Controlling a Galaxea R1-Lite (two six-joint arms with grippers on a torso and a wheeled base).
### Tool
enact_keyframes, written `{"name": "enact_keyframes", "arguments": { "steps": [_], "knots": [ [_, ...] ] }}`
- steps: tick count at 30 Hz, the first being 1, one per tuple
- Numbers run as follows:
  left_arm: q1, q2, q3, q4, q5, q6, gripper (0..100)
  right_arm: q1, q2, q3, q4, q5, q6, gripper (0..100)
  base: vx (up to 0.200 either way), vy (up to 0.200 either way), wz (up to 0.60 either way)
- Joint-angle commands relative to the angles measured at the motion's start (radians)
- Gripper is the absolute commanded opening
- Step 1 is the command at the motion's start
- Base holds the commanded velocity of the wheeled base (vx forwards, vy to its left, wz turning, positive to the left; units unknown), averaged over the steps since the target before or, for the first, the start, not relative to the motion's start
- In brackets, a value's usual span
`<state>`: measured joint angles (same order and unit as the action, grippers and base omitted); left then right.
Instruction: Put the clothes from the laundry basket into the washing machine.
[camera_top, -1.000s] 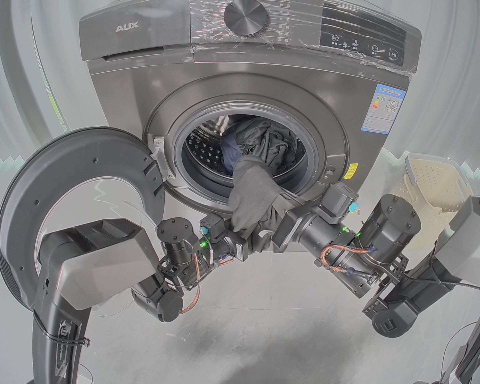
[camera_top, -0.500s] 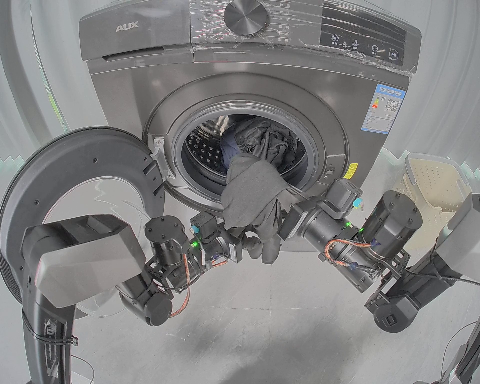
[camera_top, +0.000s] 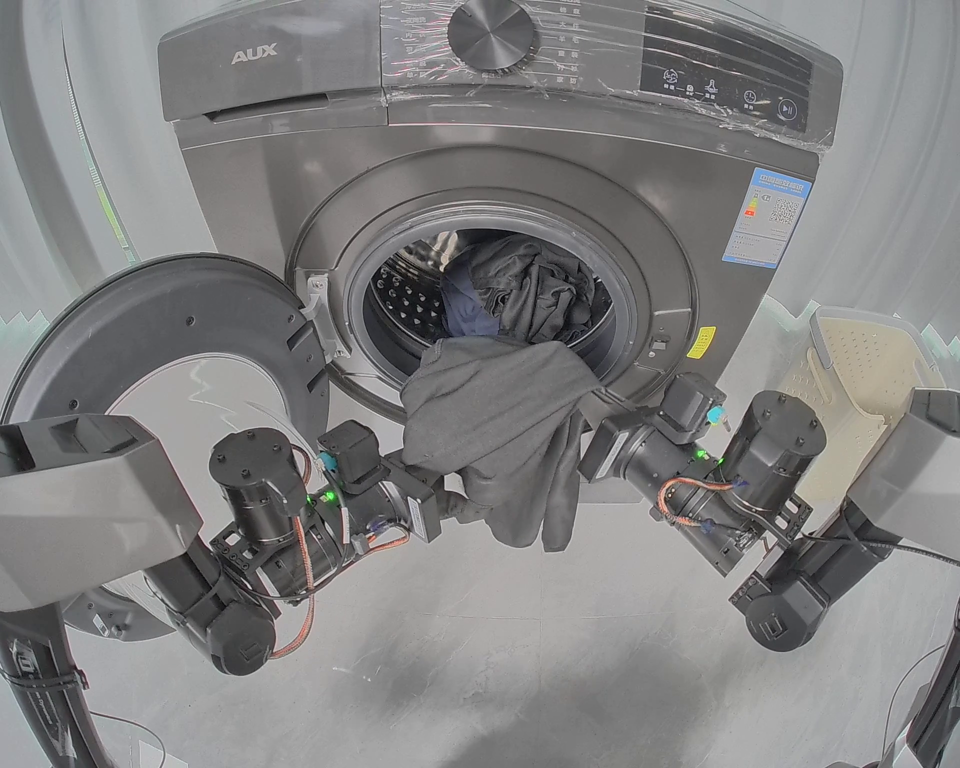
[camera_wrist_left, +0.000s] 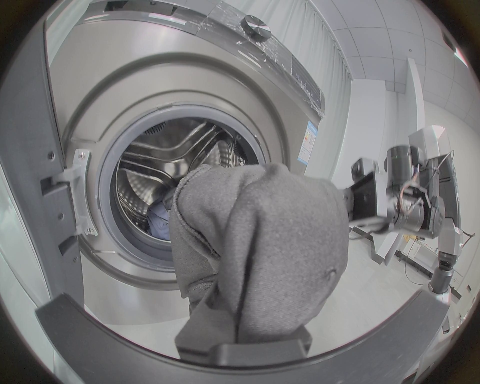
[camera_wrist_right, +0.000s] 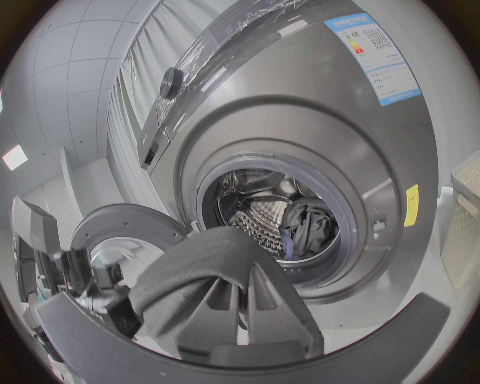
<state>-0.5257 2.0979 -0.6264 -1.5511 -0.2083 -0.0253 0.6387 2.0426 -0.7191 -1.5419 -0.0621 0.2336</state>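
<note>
one grey garment (camera_top: 500, 420) draped at 6 o'clock of the washing machine (camera_top: 480, 150) opening, hanging down the front | right claw (camera_wrist_right: 244, 280) clamped on it | left claw (camera_top: 465, 503) buried in cloth, can't tell its grip

2 arms extended forward, wrists apart; right gripper (camera_wrist_right: 244, 280), jaws seemingly closed.

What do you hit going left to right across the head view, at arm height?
washer door → left gripper → grey garment → right gripper → laundry basket
</note>
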Motion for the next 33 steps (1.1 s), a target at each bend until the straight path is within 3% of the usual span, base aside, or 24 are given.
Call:
{"name": "enact_keyframes", "arguments": {
  "steps": [1,15,16,23,24,27,33],
  "knots": [
    [0.004,-0.042,-0.001,-0.001,0.001,-0.001,0,0.004,0.033,0.044,0.0,0.001,-0.005,0,0.0,0.0,0.0],
    [-0.01,-0.104,-0.019,0.0,0.009,-0.033,0,0.067,0.041,0.066,-0.006,0.004,0.0,0,0.0,0.0,0.0],
    [-0.005,-0.104,-0.019,0.0,0.009,-0.033,0,0.067,0.041,0.073,-0.006,0.004,0.0,100,0.0,0.0,0.0],
    [0.006,-0.108,-0.027,0.0,0.01,-0.036,0,0.072,0.044,0.216,-0.001,0.022,-0.017,100,0.0,0.0,0.0],
    [0.013,-0.114,-0.021,-0.001,0.012,-0.033,0,0.075,0.042,0.247,-0.003,0.041,-0.031,100,0.0,0.0,0.0],
    [0.004,-0.168,0.062,0.0,0.026,-0.044,0,0.075,0.031,0.299,-0.003,0.056,-0.051,100,0.0,0.0,0.0],
    [0.009,-0.174,0.08,0.0,0.035,-0.053,0,0.056,0.018,0.287,-0.003,0.056,-0.056,100,0.0,0.0,0.0]
  ]
}}
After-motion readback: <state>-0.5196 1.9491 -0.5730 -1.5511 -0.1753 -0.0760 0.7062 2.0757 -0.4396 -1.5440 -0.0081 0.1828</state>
